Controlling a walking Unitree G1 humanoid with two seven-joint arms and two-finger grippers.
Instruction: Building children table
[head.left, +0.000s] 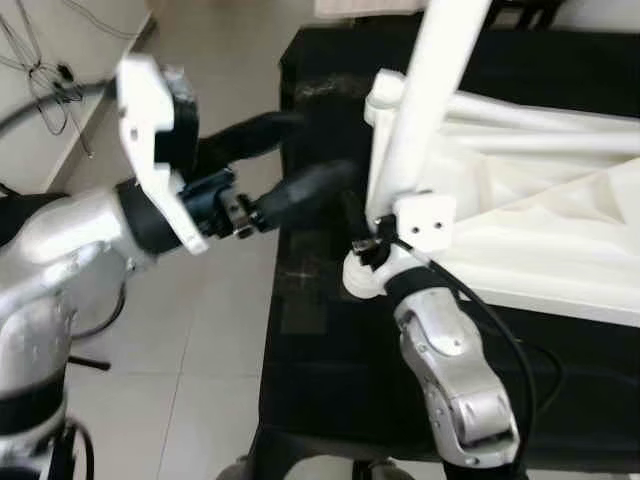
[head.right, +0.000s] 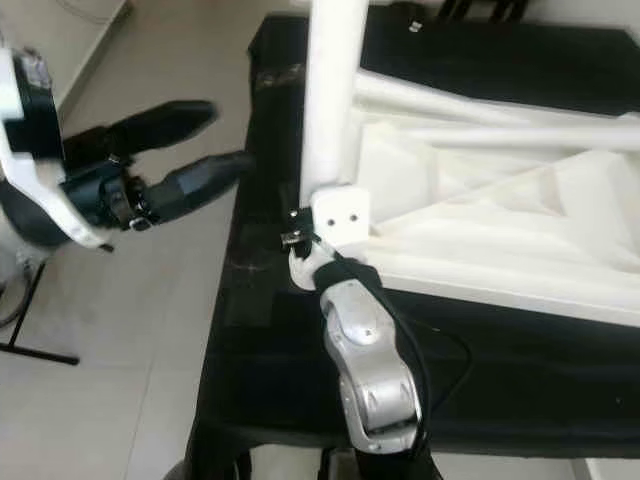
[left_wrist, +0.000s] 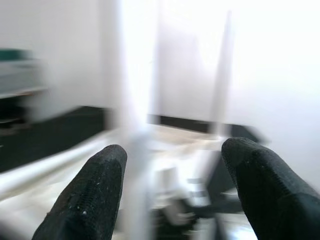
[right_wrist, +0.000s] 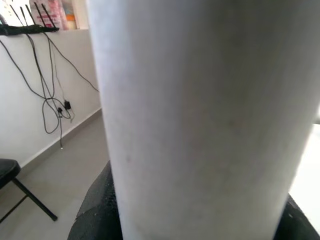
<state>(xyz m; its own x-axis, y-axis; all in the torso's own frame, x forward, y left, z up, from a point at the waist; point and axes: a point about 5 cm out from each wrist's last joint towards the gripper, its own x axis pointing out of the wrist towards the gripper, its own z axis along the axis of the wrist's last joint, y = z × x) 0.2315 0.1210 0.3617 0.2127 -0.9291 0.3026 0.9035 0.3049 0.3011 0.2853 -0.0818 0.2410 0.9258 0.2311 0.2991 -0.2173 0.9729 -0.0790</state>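
Note:
A white children's table (head.left: 540, 230) lies upside down on a black-covered worktop (head.left: 330, 350). One white round leg (head.left: 430, 90) stands upright at its near left corner. My right gripper (head.left: 392, 205) is shut around the base of that leg; in the right wrist view the leg (right_wrist: 200, 100) sits close between the black fingers (right_wrist: 95, 210). My left gripper (head.left: 315, 150) hovers open just left of the leg, at the worktop's left edge, its fingers pointing at it. In the left wrist view the blurred leg (left_wrist: 135, 100) stands beyond the spread fingertips (left_wrist: 85, 200).
Light tiled floor (head.left: 200, 340) lies left of the worktop. Cables (head.left: 40, 70) hang on the wall at the far left. A black stand foot (head.right: 30, 340) rests on the floor near my left arm.

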